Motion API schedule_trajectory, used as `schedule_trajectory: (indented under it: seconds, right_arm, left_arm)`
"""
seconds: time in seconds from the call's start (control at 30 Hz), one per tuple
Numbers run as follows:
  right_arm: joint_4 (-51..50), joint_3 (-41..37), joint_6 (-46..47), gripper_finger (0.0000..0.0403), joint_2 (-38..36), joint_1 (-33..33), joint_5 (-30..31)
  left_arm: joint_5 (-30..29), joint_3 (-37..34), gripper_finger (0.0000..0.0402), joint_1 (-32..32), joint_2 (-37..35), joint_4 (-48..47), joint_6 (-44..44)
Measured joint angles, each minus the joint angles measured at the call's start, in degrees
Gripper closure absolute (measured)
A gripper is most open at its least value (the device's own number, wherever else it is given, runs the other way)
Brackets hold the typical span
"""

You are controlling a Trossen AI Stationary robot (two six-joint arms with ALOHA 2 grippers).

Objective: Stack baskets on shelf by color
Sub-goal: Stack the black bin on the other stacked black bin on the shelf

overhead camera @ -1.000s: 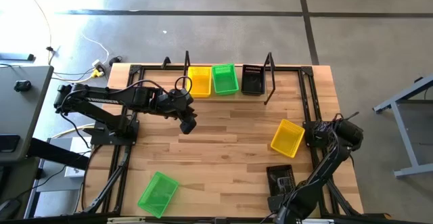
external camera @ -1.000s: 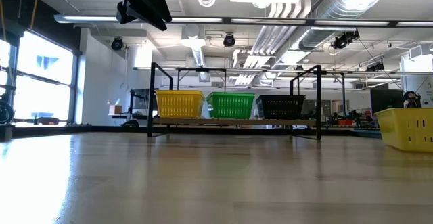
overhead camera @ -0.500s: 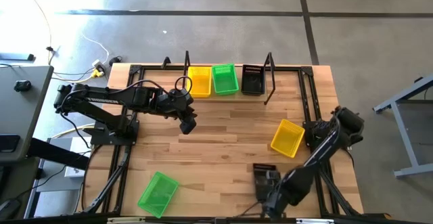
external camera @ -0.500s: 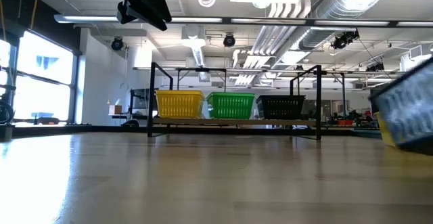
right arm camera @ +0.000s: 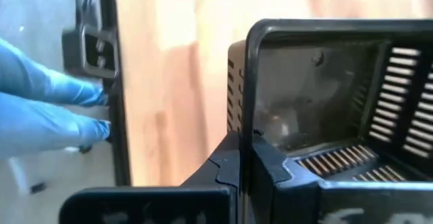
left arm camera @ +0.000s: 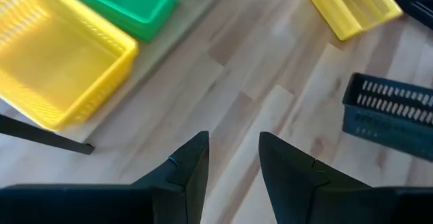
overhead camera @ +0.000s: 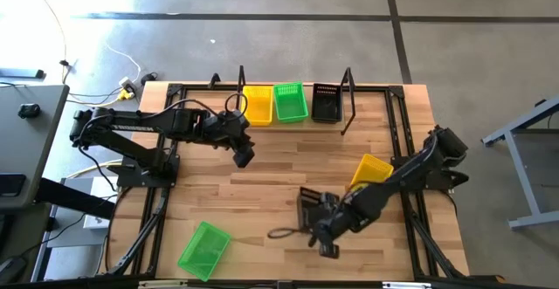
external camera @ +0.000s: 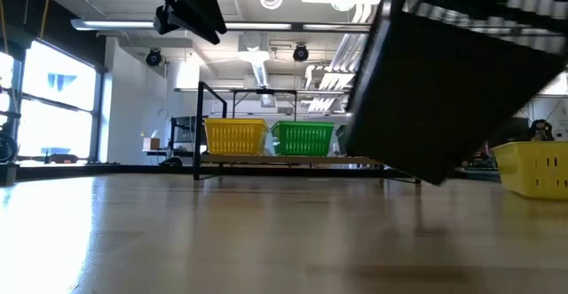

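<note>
My right gripper (overhead camera: 325, 228) is shut on a black mesh basket (overhead camera: 309, 207) over the table's near middle. In the low view this basket (external camera: 453, 72) fills the upper right, tilted. My left gripper (overhead camera: 244, 156) hangs open above the table in front of the shelf (overhead camera: 349, 86); its fingers (left arm camera: 233, 160) hold nothing. On the shelf plank stand a yellow basket (overhead camera: 258, 104), a green basket (overhead camera: 291, 101) and a black basket (overhead camera: 327, 102). A loose yellow basket (overhead camera: 371, 170) and a loose green basket (overhead camera: 203, 249) rest on the tabletop. My right gripper grips the black basket by one side wall just below its rim (right arm camera: 253, 126), near a corner. One finger (right arm camera: 226, 164) is outside the wall and the other finger (right arm camera: 274, 166) inside. The basket is lifted clear of the table and tilted.
The right arm reaches across the loose yellow basket (external camera: 532, 168). The shelf's upright wire ends (overhead camera: 241, 78) rise at the far edge. Something blue (right arm camera: 47, 109), like gloved fingers, shows beyond the table's edge in the right wrist view. Bare wood lies mid-table (overhead camera: 288, 167).
My right gripper has carried the black basket from the near right corner toward the table's middle and left, lifting it; in the low view the basket has risen and swung in, tilted, and now hides the shelf's black basket.
</note>
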Motion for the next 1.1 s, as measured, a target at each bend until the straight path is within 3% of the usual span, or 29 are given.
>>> schedule_trajectory:
  seconds: [0.53, 1.1]
  right_arm:
    - [-21.8, 12.5, -20.4, 0.0403, 0.0, -16.9, 7.2]
    - [-29.8, 14.5, -50.3, 0.0403, 0.0, -36.8, 9.0]
  left_arm:
    - [0.3, 0.0, 0.0282, 10.5, 0.0, -0.2, 3.4]
    - [1.6, 0.0, 0.0282, 16.8, 0.0, -0.2, 3.4]
